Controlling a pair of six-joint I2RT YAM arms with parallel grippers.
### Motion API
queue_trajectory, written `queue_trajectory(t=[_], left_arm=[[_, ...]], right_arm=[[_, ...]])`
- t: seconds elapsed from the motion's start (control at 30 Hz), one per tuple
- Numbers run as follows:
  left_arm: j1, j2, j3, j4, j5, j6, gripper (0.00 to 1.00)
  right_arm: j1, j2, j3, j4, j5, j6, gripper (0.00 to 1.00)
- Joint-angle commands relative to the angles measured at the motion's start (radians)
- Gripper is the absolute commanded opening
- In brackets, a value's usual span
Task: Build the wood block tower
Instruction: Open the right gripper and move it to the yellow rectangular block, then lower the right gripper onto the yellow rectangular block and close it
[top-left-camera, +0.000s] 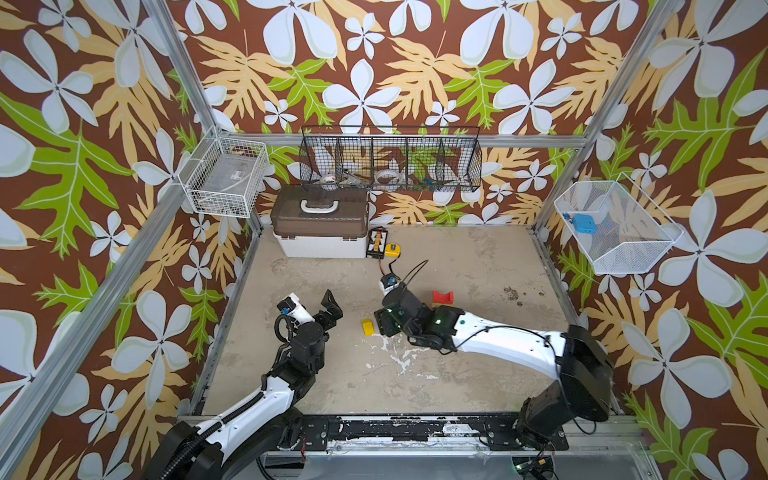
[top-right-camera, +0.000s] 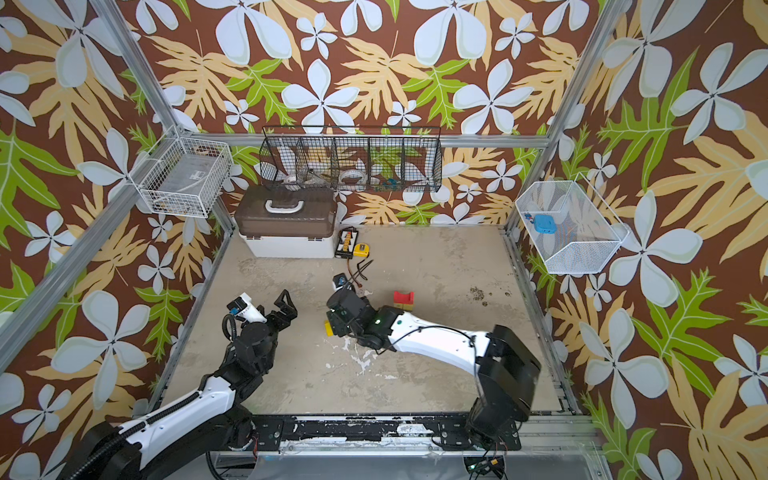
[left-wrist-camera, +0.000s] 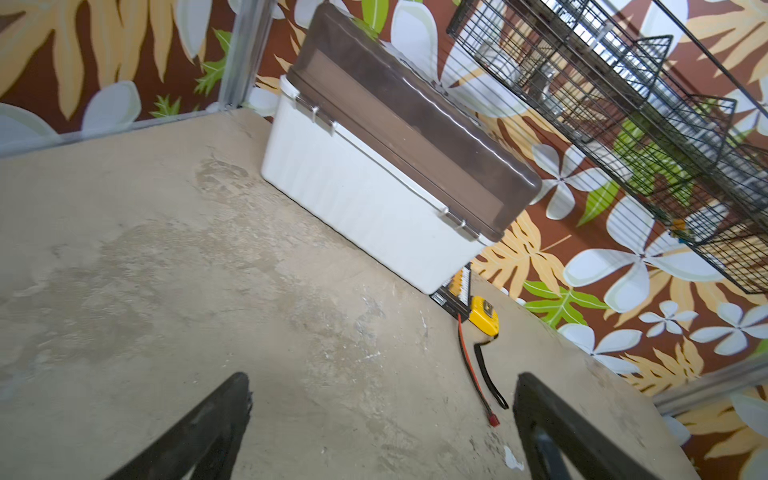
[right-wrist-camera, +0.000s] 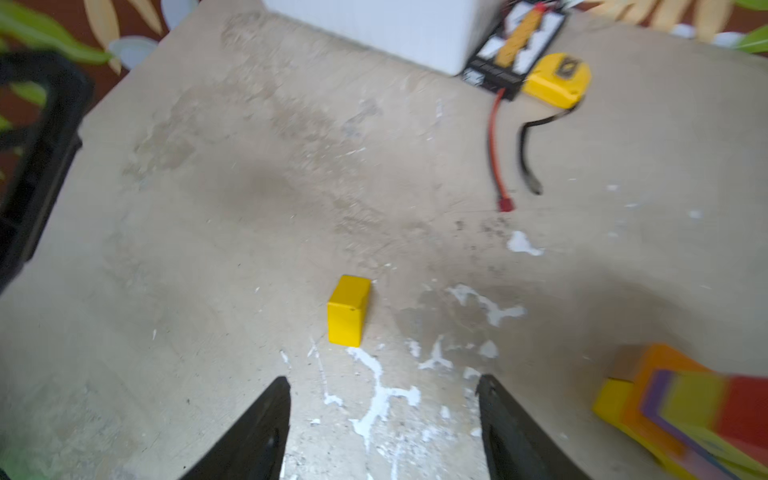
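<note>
The lone block is yellow. The tower shows yellow, orange, purple and red. The table is mottled beige with white splashes. The toolbox is white under a brown lid; the tape measure is yellow.

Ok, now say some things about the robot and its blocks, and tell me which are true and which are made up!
1. The yellow block stands by itself on the table. True.
2. The right gripper is holding the yellow block. False: its jaws are apart and empty, and the block sits in front of them.
3. The toolbox has its lid open. False: the lid is shut.
4. The left gripper is open and empty. True.
</note>
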Motion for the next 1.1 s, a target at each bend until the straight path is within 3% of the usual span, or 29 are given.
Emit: queue_trajectory(t=[0.0, 0.57, 0.77, 1.07], left_arm=[[0.003, -0.003, -0.003, 0.003, -0.067, -0.013, 1.00], [0.006, -0.021, -0.012, 0.011, -0.039, -0.021, 1.00], [0.006, -0.014, -0.002, -0.002, -0.024, -0.017, 1.00], [0.005, -0.010, 0.007, -0.012, -0.009, -0.024, 1.00]], right_arm=[[0.006, 0.099, 0.055, -0.017, -0.119, -0.021, 0.72], [-0.003, 0.453, 0.323, -0.202, -0.084, -0.026, 0.65], [-0.034, 0.478, 0.344, -0.200, -0.109, -0.027, 0.60], [-0.041, 0.509, 0.401, -0.225, -0.122, -0.045, 0.43]])
